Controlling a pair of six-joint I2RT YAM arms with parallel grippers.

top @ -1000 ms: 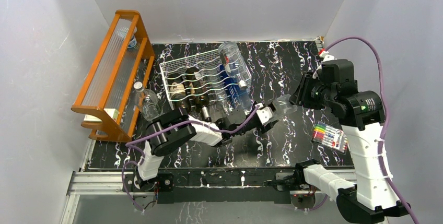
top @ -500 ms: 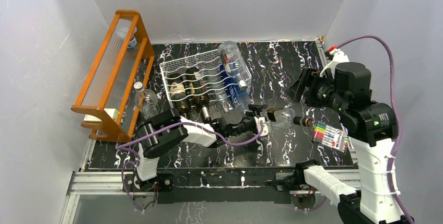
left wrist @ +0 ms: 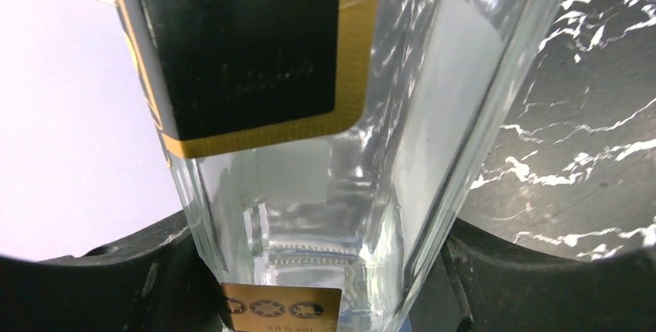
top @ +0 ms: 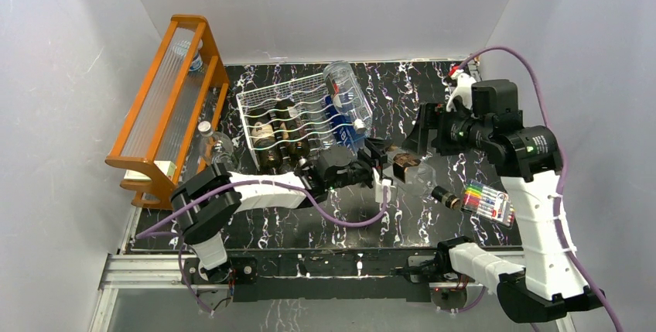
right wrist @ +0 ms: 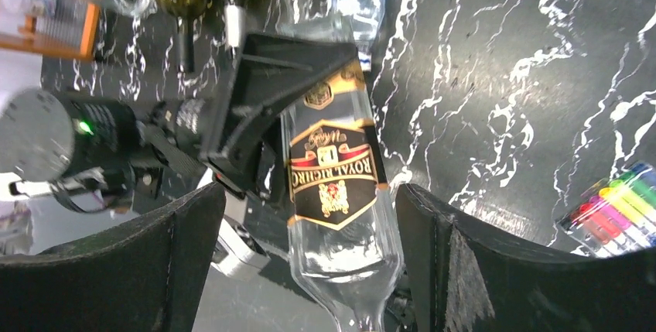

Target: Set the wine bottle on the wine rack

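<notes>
Your left pincer [top: 383,166] is pinching the wine bottle [right wrist: 333,169] across its square base end, with the neck pointing away from the jaws. Your right pincer [top: 419,127] has its jaws spread wide; it hangs over the bottle's label and touches nothing. So 1 of 2 pincers carries the load.

The wine rack [top: 278,87] sits beyond and to the left of the left pincer, near the bottle but apart from it (dark bottles [top: 282,127] fill some grooves; a blue-labelled bottle [top: 348,104] lies along its right edge).

My read: pickup done. Left for you: carry it across, line it up with a free groove, lay it down, let go.
</notes>
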